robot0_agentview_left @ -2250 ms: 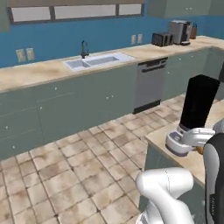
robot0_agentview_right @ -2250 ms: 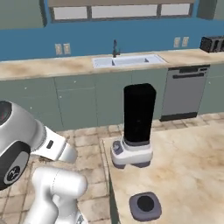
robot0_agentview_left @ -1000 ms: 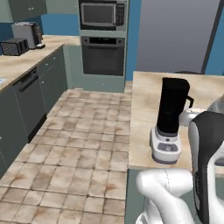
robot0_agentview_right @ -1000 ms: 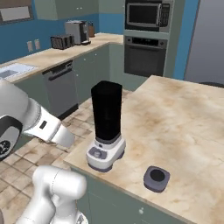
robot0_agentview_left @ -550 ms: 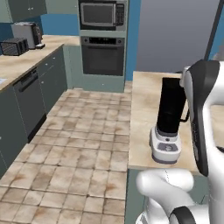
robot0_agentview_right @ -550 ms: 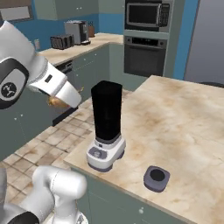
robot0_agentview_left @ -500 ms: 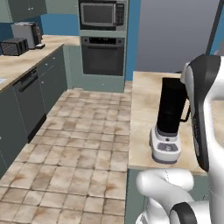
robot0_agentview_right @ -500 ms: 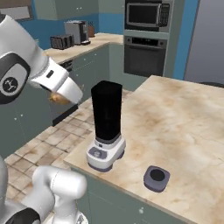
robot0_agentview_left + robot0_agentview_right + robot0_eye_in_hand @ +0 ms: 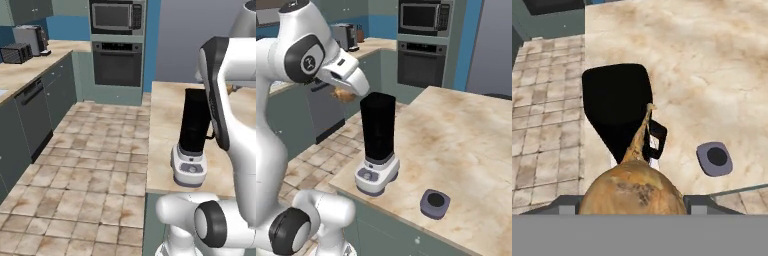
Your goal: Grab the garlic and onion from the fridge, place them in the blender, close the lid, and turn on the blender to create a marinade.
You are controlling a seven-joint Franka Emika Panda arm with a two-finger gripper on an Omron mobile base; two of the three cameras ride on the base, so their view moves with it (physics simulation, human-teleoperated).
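below our claw (image 9: 633, 197) lies the tan counter (image 9: 712, 65), and on it stands the blender (image 9: 618, 107), its black jar open-topped and just ahead of the jaws. our claw is pinching the onion (image 9: 633, 190), stalk pointing toward the jar mouth. the lid (image 9: 714, 159) rests on the counter beside the blender, apart from it. we judge that a release made short of the rim would drop the onion onto the counter or floor.

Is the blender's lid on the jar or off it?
Off. The lid lies on the counter beside the blender, whose jar top is uncovered.
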